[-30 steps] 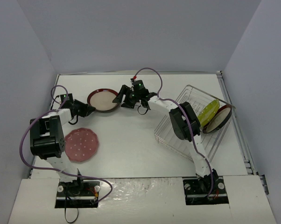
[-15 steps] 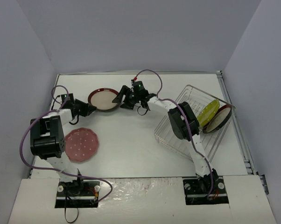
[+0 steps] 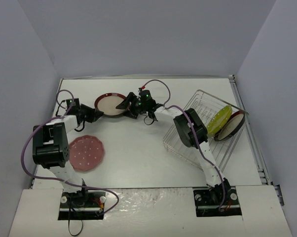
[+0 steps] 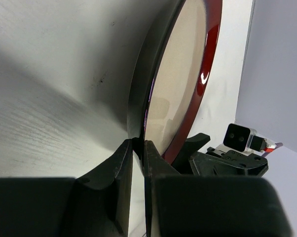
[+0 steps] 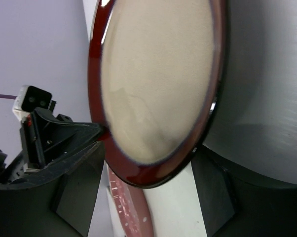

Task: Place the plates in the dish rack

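1. Left claw [image 4: 138,148] is clenched on the rim of a small round dark-red-rimmed plate with a beige centre [image 3: 110,103], far left on the white bench [image 3: 138,153].
2. Right claw [image 3: 125,106] stands spread, its fingers [image 5: 79,182] flanking that plate's opposite edge.
3. Square silver wire dish rack [image 3: 225,148], at right, holds a yellow-green plate [image 3: 220,120] and a second dark-red-rimmed plate [image 3: 232,126], both on edge.
4. Pink scalloped white-dotted plate [image 3: 86,153] lies flat on the bench.

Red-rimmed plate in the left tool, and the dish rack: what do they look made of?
The red-rimmed plate looks like glazed ceramic, possibly melamine: glossy rim with a sharp highlight, duller beige centre. The dish rack looks like thin silvery metal wire.
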`<state>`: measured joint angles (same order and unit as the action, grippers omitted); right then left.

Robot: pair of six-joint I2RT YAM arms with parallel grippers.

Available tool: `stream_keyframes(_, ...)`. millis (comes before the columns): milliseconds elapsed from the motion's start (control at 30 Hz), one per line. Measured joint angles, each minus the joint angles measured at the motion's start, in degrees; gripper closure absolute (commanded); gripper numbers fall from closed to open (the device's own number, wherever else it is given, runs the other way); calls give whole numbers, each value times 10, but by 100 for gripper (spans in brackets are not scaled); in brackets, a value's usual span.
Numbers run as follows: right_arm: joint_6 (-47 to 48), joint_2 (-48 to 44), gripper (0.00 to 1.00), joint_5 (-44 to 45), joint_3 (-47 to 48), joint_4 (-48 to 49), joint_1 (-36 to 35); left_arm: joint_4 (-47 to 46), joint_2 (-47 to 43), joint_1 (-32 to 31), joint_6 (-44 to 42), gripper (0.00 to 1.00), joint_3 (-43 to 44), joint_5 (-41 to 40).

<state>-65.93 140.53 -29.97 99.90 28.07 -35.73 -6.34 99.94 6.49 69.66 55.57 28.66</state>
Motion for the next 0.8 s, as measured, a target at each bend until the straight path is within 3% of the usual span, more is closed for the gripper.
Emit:
stream_keyframes(567, -168, 38, 35, -1, -54, 189, -12, -14, -11, -12, 14, 100, -11, 1)
stream_keyframes(800, -203, 38, 48, 18, -65, 216, -15, -22, -17, -15, 22, 100, -26, 1)
